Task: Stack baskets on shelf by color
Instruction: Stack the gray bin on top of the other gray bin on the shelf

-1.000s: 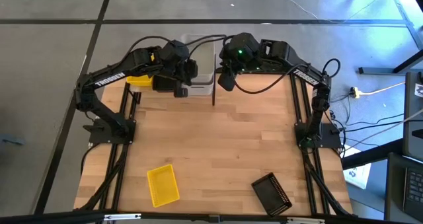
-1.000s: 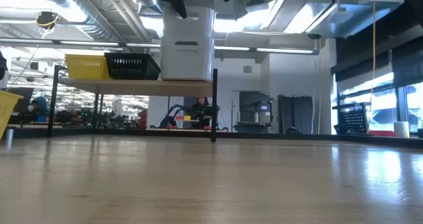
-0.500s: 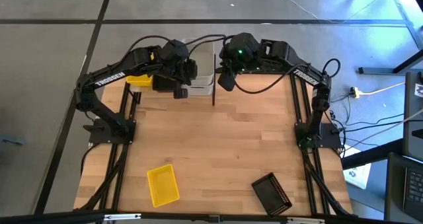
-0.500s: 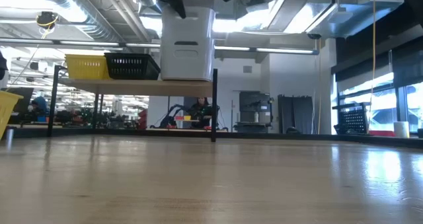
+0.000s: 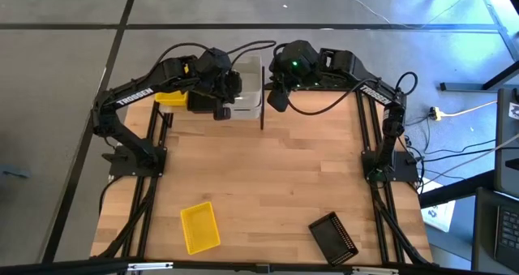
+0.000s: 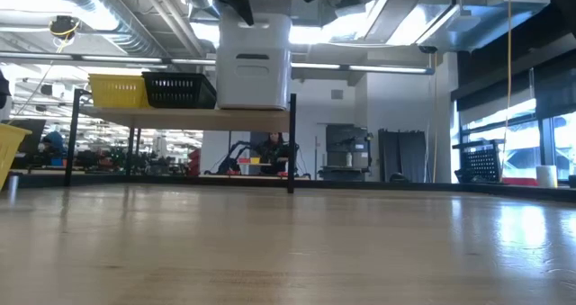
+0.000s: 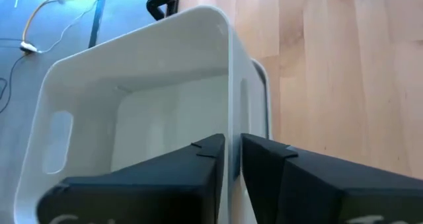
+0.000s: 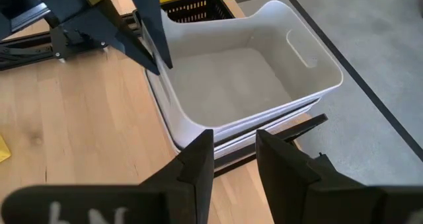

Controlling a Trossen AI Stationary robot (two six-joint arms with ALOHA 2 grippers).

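Left gripper (image 7: 232,148) at upper centre of the high view: fingers parted slightly, straddling the rim of the top white basket (image 7: 132,112), not clamped. That basket tops a white stack (image 6: 255,64) on the shelf (image 6: 180,114), beside black (image 6: 180,90) and yellow (image 6: 118,91) baskets. Right gripper (image 8: 234,148) hovers just beside the stack, fingers apart, empty. Loose yellow basket (image 5: 199,226) and black basket (image 5: 333,236) lie at the lower table edge.

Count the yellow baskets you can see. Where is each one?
2: one yellow basket lies on the tabletop near the front-left; another yellow basket sits at the shelf's left end. Others may be nested unseen inside it.
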